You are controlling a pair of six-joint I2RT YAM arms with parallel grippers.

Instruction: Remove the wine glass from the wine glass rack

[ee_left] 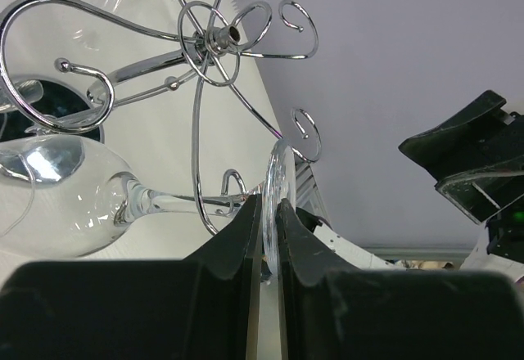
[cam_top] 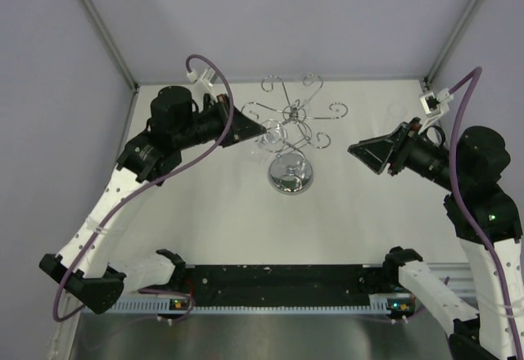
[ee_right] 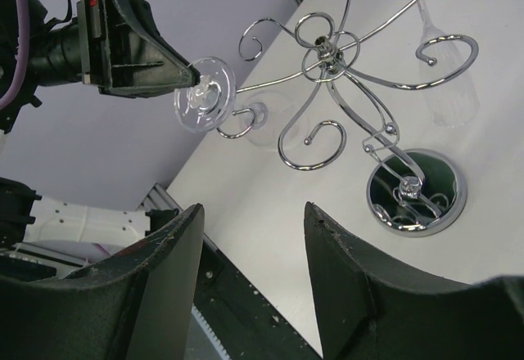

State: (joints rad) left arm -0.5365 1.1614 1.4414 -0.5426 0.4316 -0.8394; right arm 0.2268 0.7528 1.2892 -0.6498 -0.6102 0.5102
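Observation:
The chrome wine glass rack (cam_top: 293,123) stands mid-table on its round mirrored base (cam_top: 291,176). The clear wine glass (ee_left: 57,188) hangs upside down, its stem (ee_left: 164,203) resting in a scroll-ended arm on the rack's left side. My left gripper (ee_left: 268,203) is shut on the edge of the glass's flat foot (ee_right: 205,94), which shows edge-on between the fingers. From above, the left gripper (cam_top: 259,128) is at the rack's left edge. My right gripper (ee_right: 253,207) is open and empty, to the right of the rack (ee_right: 327,49) and apart from it in the top view (cam_top: 355,149).
A second clear glass (ee_right: 446,82) hangs on a far arm of the rack. Grey walls close in the table on the left, back and right. A black rail (cam_top: 286,282) runs along the near edge between the arm bases.

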